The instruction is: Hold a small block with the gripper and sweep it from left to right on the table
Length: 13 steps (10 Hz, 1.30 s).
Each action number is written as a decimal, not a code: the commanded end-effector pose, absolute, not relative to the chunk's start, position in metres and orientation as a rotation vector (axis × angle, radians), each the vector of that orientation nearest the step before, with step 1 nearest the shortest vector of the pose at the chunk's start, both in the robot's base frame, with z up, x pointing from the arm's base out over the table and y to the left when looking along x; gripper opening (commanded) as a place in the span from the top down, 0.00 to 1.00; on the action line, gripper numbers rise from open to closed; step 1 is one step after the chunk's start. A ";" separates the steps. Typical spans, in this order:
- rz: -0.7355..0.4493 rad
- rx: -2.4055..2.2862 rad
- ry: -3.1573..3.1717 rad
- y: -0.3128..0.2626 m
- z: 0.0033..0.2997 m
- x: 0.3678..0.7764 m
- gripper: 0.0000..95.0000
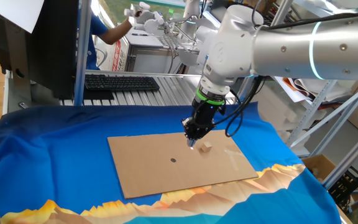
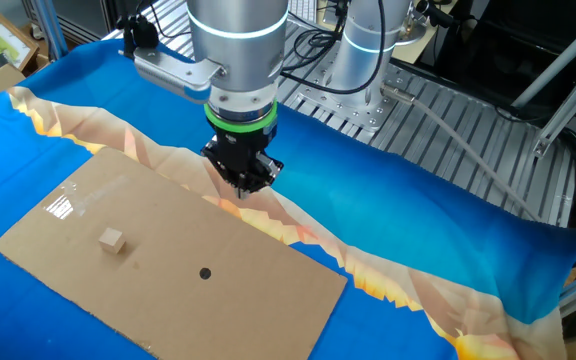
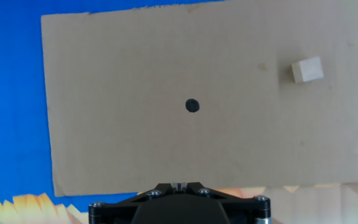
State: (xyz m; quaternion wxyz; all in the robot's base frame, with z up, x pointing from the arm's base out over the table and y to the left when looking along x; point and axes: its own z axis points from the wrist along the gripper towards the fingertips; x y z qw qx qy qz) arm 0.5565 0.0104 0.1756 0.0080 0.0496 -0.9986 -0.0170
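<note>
The small block lies alone on the brown cardboard of the blue-cloth table. It also shows in the other fixed view and at the upper right of the hand view. My gripper, black with a green collar, hangs above the cardboard just left of the block in one fixed view, not touching it. In the other fixed view my gripper hovers over the cardboard's far edge. In the hand view my gripper has its fingertips pressed together with nothing between them.
A small dark round dot marks the cardboard's middle. Behind the table stands a grey slatted bench with a black keyboard. A white knobbed gripper and a person in blue are at the back.
</note>
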 end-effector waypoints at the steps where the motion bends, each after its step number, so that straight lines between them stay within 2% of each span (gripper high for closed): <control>1: -0.114 0.280 -3.127 0.010 0.176 0.555 1.00; 8: -0.112 0.084 -3.113 0.010 0.176 0.555 1.00; 11: -0.034 -0.052 -3.105 0.010 0.176 0.555 1.00; 13: -0.027 -0.114 -3.111 0.010 0.176 0.555 1.00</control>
